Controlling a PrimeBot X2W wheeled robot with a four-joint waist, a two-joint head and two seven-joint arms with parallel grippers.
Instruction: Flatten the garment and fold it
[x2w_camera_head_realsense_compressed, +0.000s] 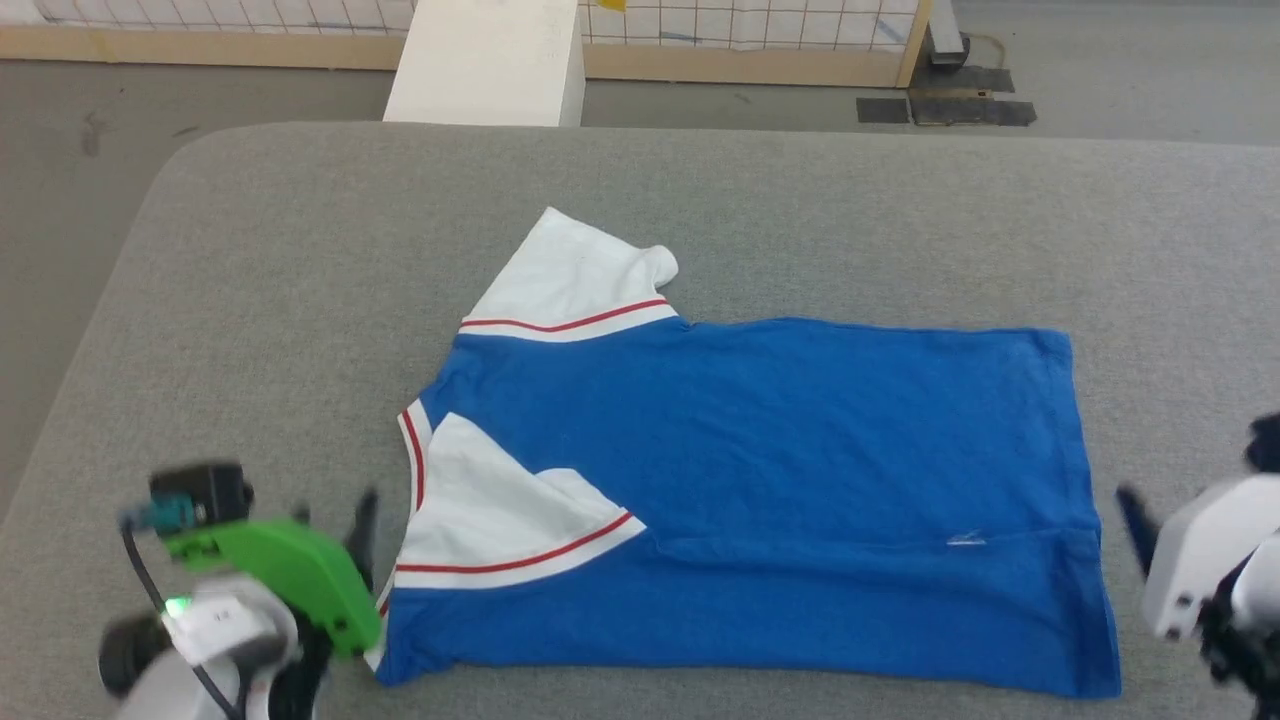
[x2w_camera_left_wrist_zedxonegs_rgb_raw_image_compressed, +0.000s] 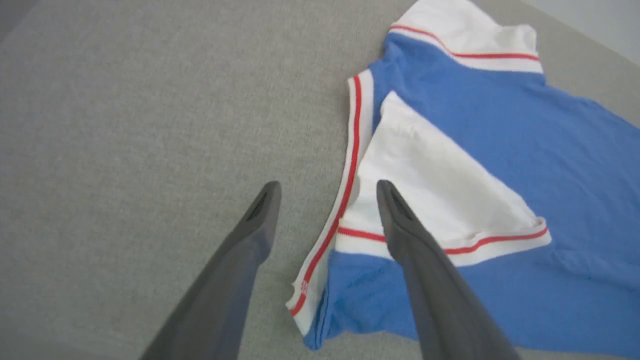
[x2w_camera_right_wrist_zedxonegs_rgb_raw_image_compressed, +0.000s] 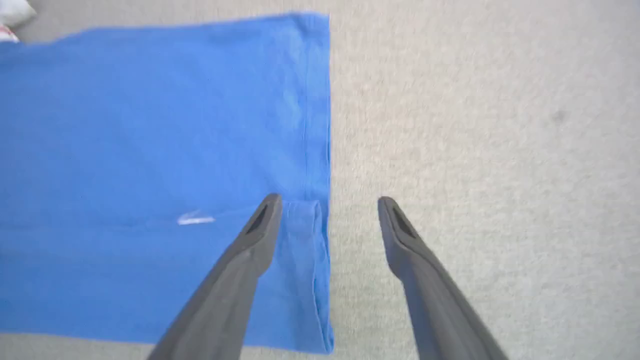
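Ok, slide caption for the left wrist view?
Open left gripper framing the striped trim of the garment on a grey surface.

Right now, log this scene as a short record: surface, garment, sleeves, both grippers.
surface: grey padded table
garment: blue, lying mostly flat, neck end to the robot's left, hem to its right
near sleeve: white, folded in over the blue body
far sleeve: white, spread outward, tip curled
left gripper: open, empty, fingers either side of the striped neck edge
right gripper: open, empty, fingers either side of the hem
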